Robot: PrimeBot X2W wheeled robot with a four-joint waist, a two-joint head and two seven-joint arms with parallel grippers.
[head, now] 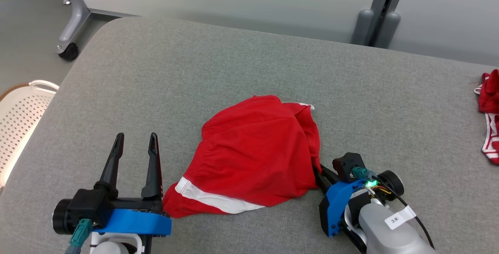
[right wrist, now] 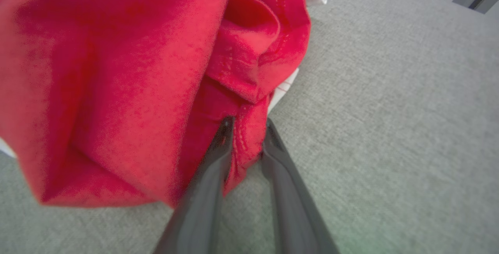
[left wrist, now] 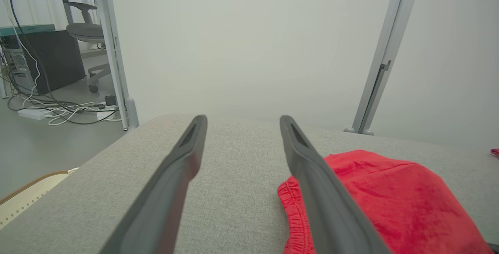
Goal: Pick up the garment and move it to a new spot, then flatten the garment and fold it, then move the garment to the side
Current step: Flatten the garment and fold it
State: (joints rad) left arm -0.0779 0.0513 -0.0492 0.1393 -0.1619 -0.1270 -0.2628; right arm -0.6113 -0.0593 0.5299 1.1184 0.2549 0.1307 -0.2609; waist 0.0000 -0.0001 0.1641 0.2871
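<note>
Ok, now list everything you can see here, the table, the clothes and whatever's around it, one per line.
table: one, grey fabric top, under the clothes
garment: one, red with a white band, crumpled mid-table
second garment: one, red and white, table's right edge
basket: one, white, perforated, off the table's left side
caster leg: one, grey, floor beyond the far left corner
post: one, grey, behind the table
office chair: one, grey, under a desk
cables: several, black and white, floor near the chair
left fingers: two, dark, apart, beside the garment's near left corner
right fingers: two, dark, closed on a fold at the garment's right edge
</note>
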